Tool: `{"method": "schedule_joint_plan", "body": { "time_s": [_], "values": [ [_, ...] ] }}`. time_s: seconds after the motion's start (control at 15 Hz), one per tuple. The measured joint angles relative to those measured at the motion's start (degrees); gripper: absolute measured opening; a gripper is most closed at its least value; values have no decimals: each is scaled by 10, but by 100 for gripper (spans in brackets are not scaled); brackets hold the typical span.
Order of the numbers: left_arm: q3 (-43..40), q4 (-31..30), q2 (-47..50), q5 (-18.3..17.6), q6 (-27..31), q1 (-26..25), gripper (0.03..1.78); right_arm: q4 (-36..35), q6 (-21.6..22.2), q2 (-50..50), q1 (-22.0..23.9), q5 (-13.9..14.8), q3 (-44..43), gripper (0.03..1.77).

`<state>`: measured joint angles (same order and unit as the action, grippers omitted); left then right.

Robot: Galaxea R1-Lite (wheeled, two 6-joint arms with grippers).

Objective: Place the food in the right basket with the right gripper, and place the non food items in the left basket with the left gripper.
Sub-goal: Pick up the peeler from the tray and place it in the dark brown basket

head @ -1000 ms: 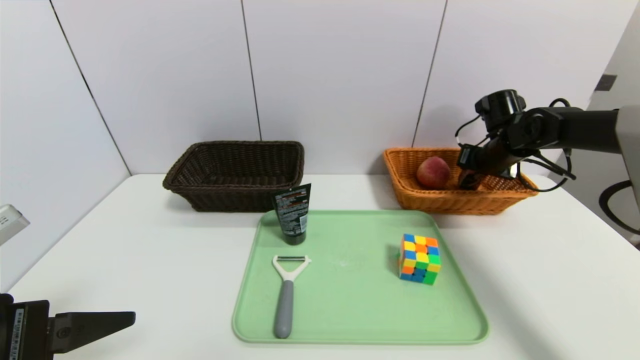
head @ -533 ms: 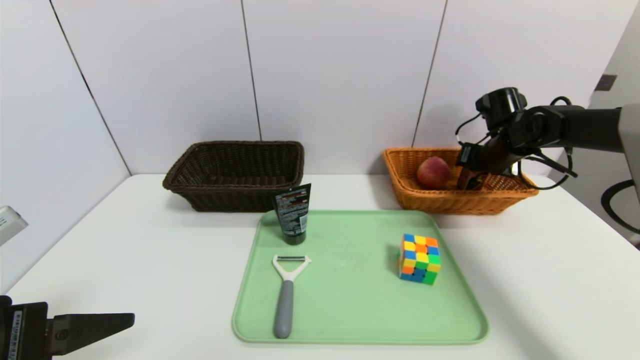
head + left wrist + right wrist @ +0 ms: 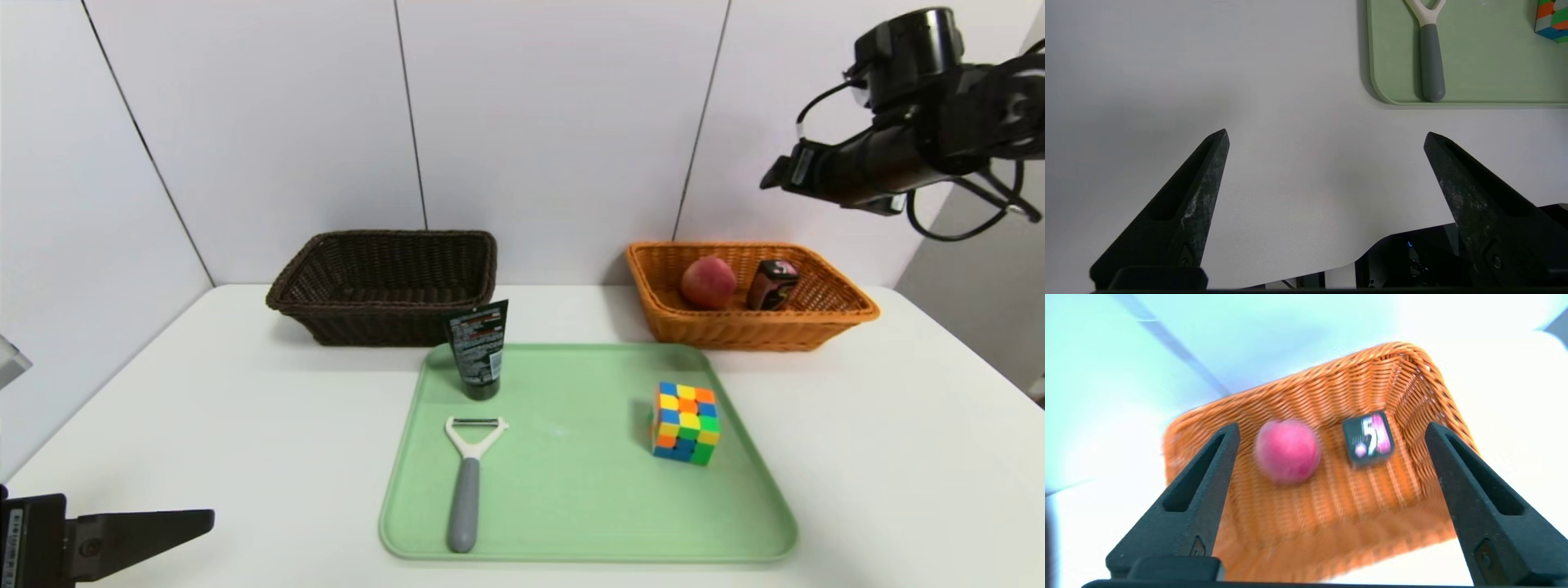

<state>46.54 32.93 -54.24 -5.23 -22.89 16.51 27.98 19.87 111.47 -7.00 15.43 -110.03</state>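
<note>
Two Food Items Sit in the Orange-Tan Basket

I have my right gripper [image 3: 1333,426] up in the air above the orange-tan basket [image 3: 763,331], at the far right, its fingers spread wide with nothing between them. Inside that basket, the peach [image 3: 708,283] lies on the left and the small black box [image 3: 772,285] stands upright just beside it, its pink top marked with a "5" in my right wrist view. At the near left, my left gripper [image 3: 1327,132] hangs over the white table [image 3: 269,457], left of the green tray [image 3: 588,498], also spread wide and holding nothing. On the tray, the black squeeze tube [image 3: 480,351] stands at the far left, the peeler [image 3: 464,498] lies nearer with its white head pointing away from me, and the puzzle cube [image 3: 686,423] sits toward the right. The dark brown basket [image 3: 392,322] is at the far left, beyond the tray.
</note>
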Motion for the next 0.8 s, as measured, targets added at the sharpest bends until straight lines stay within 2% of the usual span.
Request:
{"method": "schedule_joint_plan", "body": {
  "time_s": [0.13, 0.27, 0.47, 0.53, 0.67, 0.8],
  "values": [
    [0, 5, 10, 3, 5, 0, 169, 52, 2, -55, -27, -3, 16, 161],
    [-4, 2, 22, 16, 18, 0, 169, 148, 17, -105, -71, -10, 33, 163],
    [-10, -2, 46, 22, 51, -1, 169, 282, 78, -156, -131, -51, 42, 166],
    [-11, 0, 56, 19, 52, -1, 169, 317, 87, -167, -148, -55, 43, 166],
    [-18, 8, 67, 14, 52, -1, 169, 364, 100, -184, -180, -63, 45, 167],
    [-26, 4, 72, 15, 51, -1, 169, 383, 110, -202, -205, -97, 51, 168]
  ]
}}
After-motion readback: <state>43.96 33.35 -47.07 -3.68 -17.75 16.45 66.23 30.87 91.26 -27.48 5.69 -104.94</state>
